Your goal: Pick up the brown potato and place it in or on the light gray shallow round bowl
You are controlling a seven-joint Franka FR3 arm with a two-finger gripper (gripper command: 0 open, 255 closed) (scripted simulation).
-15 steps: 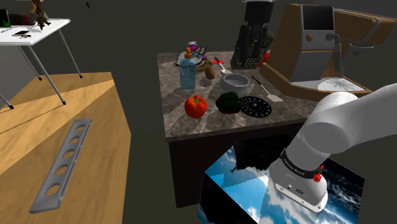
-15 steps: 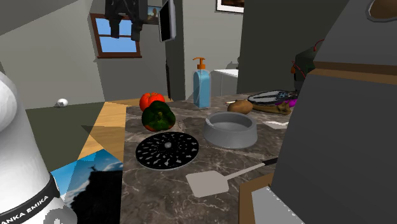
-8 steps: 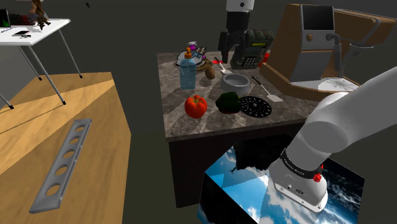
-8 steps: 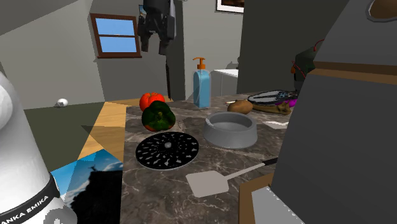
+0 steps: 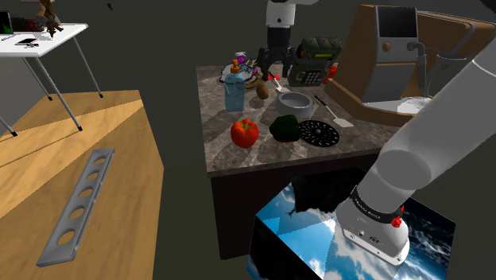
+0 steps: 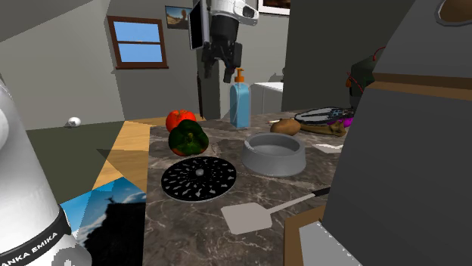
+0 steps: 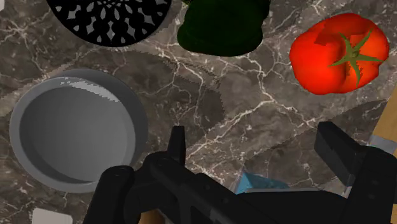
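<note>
The brown potato [image 5: 261, 91] [image 6: 286, 125] lies on the dark marble table, between the blue soap bottle [image 5: 234, 91] [image 6: 240, 98] and the grey shallow round bowl [image 5: 295, 102] [image 6: 274, 153] [image 7: 76, 130]. The bowl holds nothing. My black gripper [image 5: 268, 60] [image 6: 218, 66] [image 7: 257, 149] hangs open in the air above the table, high over the soap bottle and potato, touching nothing. In the wrist view its fingers [image 7: 177, 145] stand wide apart, with the bowl off to one side and marble between them.
A red tomato [image 5: 245, 132] [image 7: 337, 54], a green pepper [image 5: 284, 127] [image 7: 222, 25] and a black perforated disc [image 5: 319, 134] [image 6: 199, 180] sit near the table's front. A spatula [image 6: 257, 215] lies by the bowl. A cluttered plate [image 6: 324, 117] stands behind the potato, and a large brown appliance [image 5: 397, 56] stands beside it.
The gripper has swung from the shoulder view's upper right toward the left and come lower, now hanging over the soap bottle and potato. Nothing on the table has moved.
</note>
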